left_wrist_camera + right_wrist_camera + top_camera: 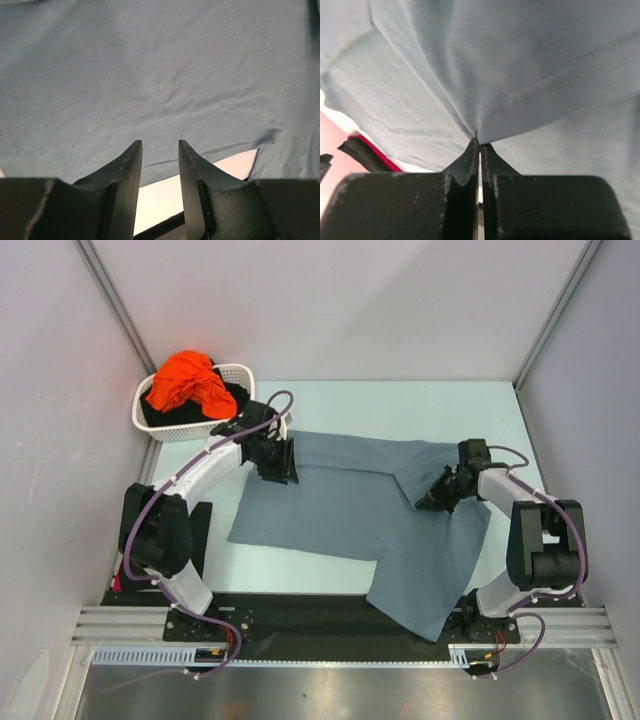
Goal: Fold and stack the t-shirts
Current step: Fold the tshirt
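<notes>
- Currently the grey shirt lies spread across the table, mostly flat. Its near right part runs over the near edge by the right arm's base.
- Right gripper is clenched on a pinch of the grey shirt. In the wrist view cloth bunches into a peak right at the closed tips, with a stitched hem running off from it.
- Left gripper sits at the shirt's far left edge with its fingers apart. Nothing is between them; cloth and bare table show beyond the gap, so it holds nothing.
- Orange shirt is heaped in the basket at the far left corner, with a black shirt under it. Both are unfolded.
- Handling, judged: the cloth is light, limp and thin, with no stiffness. It will drape and drag, and a one-point pinch pulls it into a tent and wrinkles it.
- Where to grab, judged: hems, corners and sleeve or shoulder seams, where the doubled cloth gives more to bite on. Two matched points on one edge, one per gripper, would carry the fold over evenly.
- Risk, judged: the overhanging part may tug the shirt off square when lifted.
</notes>
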{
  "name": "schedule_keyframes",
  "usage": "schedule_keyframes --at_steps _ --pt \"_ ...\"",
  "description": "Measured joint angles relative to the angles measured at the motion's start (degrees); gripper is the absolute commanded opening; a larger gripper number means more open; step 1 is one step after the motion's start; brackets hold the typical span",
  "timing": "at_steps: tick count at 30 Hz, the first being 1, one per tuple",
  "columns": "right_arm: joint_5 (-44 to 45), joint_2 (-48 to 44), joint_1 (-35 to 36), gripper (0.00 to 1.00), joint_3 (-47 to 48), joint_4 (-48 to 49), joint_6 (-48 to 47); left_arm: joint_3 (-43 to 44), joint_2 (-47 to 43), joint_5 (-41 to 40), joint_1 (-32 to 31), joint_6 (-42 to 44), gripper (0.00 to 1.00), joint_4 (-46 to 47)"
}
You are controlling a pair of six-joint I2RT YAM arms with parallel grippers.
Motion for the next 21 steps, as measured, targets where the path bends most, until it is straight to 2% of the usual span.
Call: schedule_keyframes --at_steps 5,12,20,21 --pt "0.0 -0.3 2.8 0.00 -4.3 3.0 6.8 -0.7 -0.3 0.3 0.0 0.0 0.40 0.2" --pt "1.7 -0.8 3.2 0.00 -4.9 3.1 12.5 -2.4 -1.6 0.3 0.1 0.0 0.41 1.0" --pt "0.4 -3.5 3.2 0.22 -5.0 2.0 13.6 -3.2 -2.0 0.4 1.3 0.0 0.41 1.6" --pt "-0.1 -4.0 3.2 0.33 -4.8 1.4 13.3 -3.2 -2.0 0.4 1.5 0.0 0.41 1.7"
